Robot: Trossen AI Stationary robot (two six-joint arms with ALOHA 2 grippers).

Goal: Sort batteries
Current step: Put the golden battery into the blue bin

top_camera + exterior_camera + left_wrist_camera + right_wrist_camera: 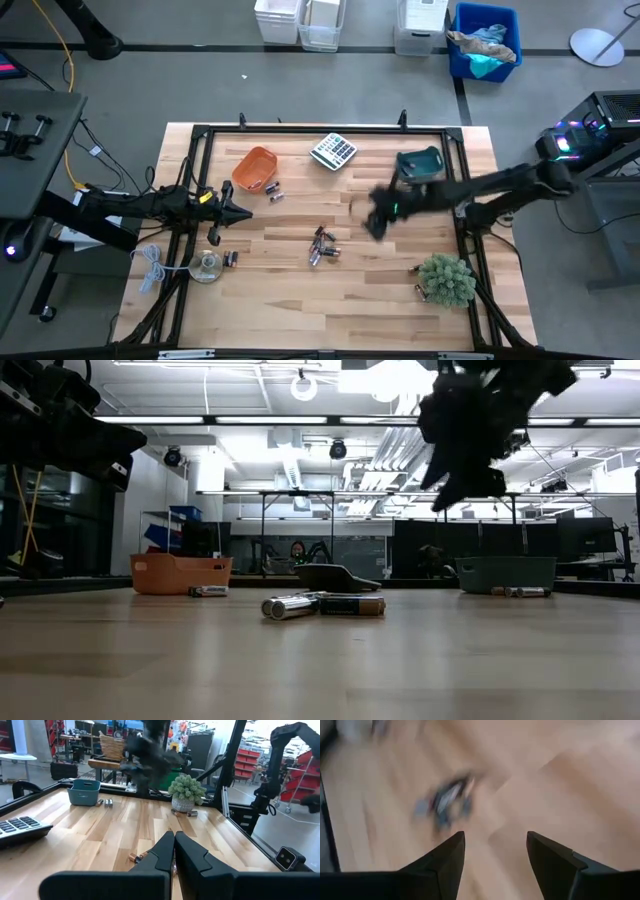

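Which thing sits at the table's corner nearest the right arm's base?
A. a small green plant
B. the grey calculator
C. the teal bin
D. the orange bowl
C: in the high view the teal bin sits at that corner by the table edge, while the orange bowl and calculator lie further left and the small green plant towards the near side.

Overhead, table-level, two wrists — all share the batteries (322,246)

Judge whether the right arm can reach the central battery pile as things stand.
Probably yes: the right gripper hangs open beside the battery pile, with only bare table between.
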